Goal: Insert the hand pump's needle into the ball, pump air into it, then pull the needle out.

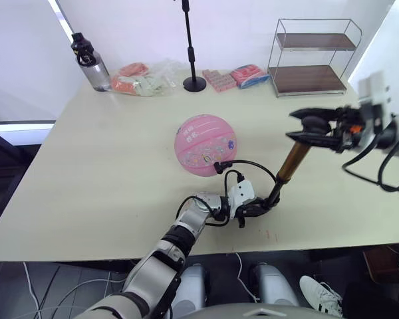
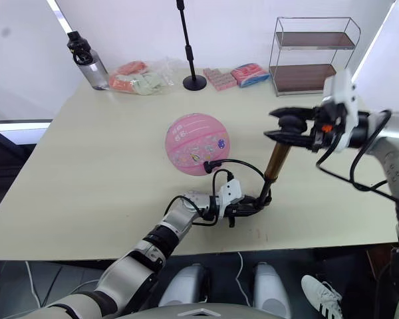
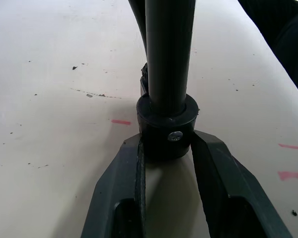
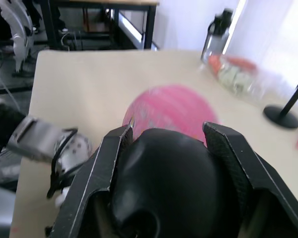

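Left tool [image 1: 258, 209] clamped on hand pump [image 1: 294, 161] base, right tool [image 1: 304, 128] tight around its T-handle [image 4: 165, 187].

Ball [image 1: 205, 144]: pink rubber, matt w/ slight sheen, printed flowers. Hand pump [image 1: 293, 161]: bronze-gold metal barrel, satin; base cap [image 3: 167, 130] black plastic, smooth; T-handle [image 4: 169, 191] glossy black plastic. Left gripper [image 3: 168, 148] fingers [image 3: 216, 171] matt black plastic. Table [image 1: 106, 166]: cream, smooth, matt, speckled w/ marks. Rack [image 1: 310, 56]: wire metal, wood-look shelves.
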`<state>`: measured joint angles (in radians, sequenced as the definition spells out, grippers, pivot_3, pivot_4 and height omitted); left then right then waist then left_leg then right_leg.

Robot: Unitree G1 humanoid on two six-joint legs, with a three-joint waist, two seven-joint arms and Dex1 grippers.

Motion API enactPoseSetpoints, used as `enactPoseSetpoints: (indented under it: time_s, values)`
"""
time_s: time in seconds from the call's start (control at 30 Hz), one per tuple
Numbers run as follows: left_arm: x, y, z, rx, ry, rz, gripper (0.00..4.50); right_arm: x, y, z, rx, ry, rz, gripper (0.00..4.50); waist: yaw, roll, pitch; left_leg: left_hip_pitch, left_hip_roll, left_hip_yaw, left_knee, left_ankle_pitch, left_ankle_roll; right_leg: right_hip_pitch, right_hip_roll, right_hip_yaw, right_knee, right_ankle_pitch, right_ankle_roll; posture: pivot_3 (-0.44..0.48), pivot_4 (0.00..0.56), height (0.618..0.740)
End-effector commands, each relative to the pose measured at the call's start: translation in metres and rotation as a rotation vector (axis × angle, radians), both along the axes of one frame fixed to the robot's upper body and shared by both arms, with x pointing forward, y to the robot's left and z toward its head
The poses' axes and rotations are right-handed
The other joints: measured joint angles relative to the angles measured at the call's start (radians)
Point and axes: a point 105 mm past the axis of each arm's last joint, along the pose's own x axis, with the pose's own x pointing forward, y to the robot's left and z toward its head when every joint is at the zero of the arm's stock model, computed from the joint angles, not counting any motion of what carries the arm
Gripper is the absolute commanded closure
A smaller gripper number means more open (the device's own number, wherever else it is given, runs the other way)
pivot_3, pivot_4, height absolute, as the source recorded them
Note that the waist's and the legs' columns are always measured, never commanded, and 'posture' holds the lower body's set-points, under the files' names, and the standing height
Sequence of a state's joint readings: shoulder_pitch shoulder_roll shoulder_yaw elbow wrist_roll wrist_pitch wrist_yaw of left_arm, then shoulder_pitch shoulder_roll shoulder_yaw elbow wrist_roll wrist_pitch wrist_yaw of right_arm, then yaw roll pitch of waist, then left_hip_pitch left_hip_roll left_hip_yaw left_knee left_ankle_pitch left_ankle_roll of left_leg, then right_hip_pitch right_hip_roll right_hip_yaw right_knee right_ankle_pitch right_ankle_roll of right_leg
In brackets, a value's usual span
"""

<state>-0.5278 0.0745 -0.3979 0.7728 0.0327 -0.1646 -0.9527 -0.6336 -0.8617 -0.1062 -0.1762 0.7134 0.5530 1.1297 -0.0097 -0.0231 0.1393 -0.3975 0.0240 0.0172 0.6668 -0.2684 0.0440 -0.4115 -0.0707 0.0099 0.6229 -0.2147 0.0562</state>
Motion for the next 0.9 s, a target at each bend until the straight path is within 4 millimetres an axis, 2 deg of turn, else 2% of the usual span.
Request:
enactPoseSetpoints:
  time_s: [0.03, 0.17, 0.27, 0.53, 0.63, 0.73, 0.8, 0.9]
  values:
    - [-0.023, 0.038, -0.062, 0.207, 0.193, 0.059, 3.57, -0.009, -0.010, 0.053, 0.084, -0.165, -0.028, 2.74, 0.000, -0.001, 0.001, 0.000, 0.000, 0.000, 0.000, 0.000, 0.000, 0.000, 0.000, 0.000, 0.000, 0.000, 0.000, 0.000, 0.150, 0.740]
    - [-0.022, 0.039, -0.061, 0.209, 0.189, 0.060, 3.57, -0.012, -0.010, 0.069, 0.108, -0.189, -0.024, 2.74, 0.000, 0.001, 0.006, -0.002, 0.000, 0.001, 0.001, 0.000, 0.000, -0.001, -0.001, 0.001, 0.000, 0.000, 0.000, 0.000, 0.150, 0.740]
    - [-0.022, 0.039, -0.061, 0.210, 0.188, 0.058, 3.57, -0.012, -0.009, 0.071, 0.141, -0.176, -0.019, 2.74, -0.001, 0.003, 0.008, -0.002, 0.000, 0.001, 0.001, 0.000, 0.000, -0.002, -0.001, 0.001, 0.000, 0.000, 0.000, 0.000, 0.150, 0.740]
    - [-0.020, 0.039, -0.060, 0.212, 0.187, 0.060, 3.57, 0.002, -0.004, -0.001, 0.137, 0.005, -0.039, 2.74, -0.002, 0.002, 0.008, -0.001, 0.000, 0.001, 0.000, 0.000, 0.000, -0.001, 0.000, 0.001, 0.000, 0.000, 0.000, 0.000, 0.150, 0.740]
    - [-0.020, 0.041, -0.060, 0.215, 0.185, 0.061, 3.57, 0.000, 0.003, -0.032, 0.129, 0.073, -0.029, 2.74, -0.003, -0.003, 0.002, 0.000, 0.000, 0.000, 0.000, 0.000, 0.000, 0.000, 0.001, 0.000, 0.000, 0.000, 0.000, 0.000, 0.150, 0.740]
    - [-0.020, 0.041, -0.060, 0.216, 0.185, 0.061, 3.57, -0.001, 0.008, -0.049, 0.173, 0.129, -0.029, 2.74, -0.007, -0.003, 0.000, 0.001, 0.001, 0.000, 0.000, 0.000, 0.000, 0.001, 0.002, 0.000, 0.000, 0.000, 0.000, 0.000, 0.150, 0.740]
    - [-0.020, 0.041, -0.060, 0.217, 0.184, 0.061, 3.57, -0.003, 0.012, -0.066, 0.160, 0.166, -0.023, 2.74, -0.006, -0.006, -0.004, 0.002, 0.002, 0.000, 0.000, 0.000, 0.000, 0.001, 0.003, 0.000, 0.001, 0.000, 0.000, 0.000, 0.150, 0.740]
    - [-0.019, 0.041, -0.060, 0.218, 0.182, 0.058, 3.57, -0.008, 0.017, -0.101, 0.128, 0.248, -0.019, 2.74, -0.005, -0.009, -0.012, 0.003, 0.003, 0.000, -0.001, 0.000, 0.000, 0.001, 0.004, 0.000, 0.001, 0.000, 0.000, 0.000, 0.150, 0.740]
